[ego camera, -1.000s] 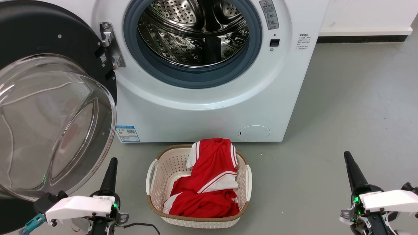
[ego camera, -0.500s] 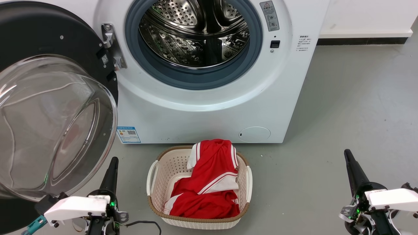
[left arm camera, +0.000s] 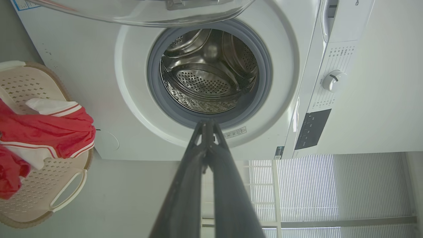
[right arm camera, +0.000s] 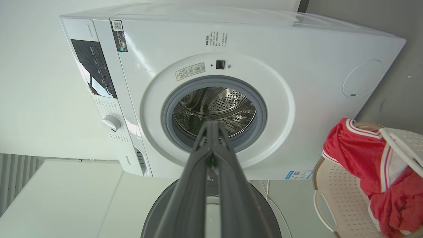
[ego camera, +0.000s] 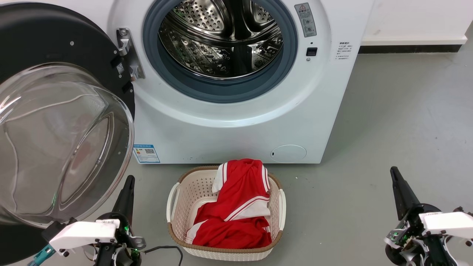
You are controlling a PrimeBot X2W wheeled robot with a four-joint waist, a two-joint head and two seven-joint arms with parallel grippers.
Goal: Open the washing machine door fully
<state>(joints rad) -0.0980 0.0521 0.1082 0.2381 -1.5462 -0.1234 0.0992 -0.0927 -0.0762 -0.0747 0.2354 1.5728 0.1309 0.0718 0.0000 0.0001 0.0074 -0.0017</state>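
**Desk:** Start with the washer. What do you list?

**Me:** Washer [ego camera: 236, 125]: white front-loader, mouth uncovered, steel drum [ego camera: 221, 40] in plain sight from my head camera.

**Desk:** And the door?

**Me:** Door [ego camera: 55, 40]: black, with its glass bowl bulging toward me. It hangs on the hinge [ego camera: 127, 53] at the left edge of the washer's mouth and is swung wide, clear of the washer's front.

**Desk:** Claws?

**Me:** Left claw [ego camera: 129, 181]: clenched, with its fingers [left arm camera: 228, 185] pressed together in my left wrist camera. It sits low, before the washer's left corner and just beside the rim of the door's glass. I cannot tell whether they touch. Right claw [ego camera: 394, 171]: also clenched, fingers together. It is low and out past the washer's right side, well apart from it.

**Desk:** Remaining stock?

**Me:** Basket [ego camera: 172, 199]: pale and perforated, on the floor [ego camera: 388, 129] just before the washer's front, below the mouth. Red garment [ego camera: 236, 214]: white-striped, heaped in the basket and draped over the rim nearest the washer.
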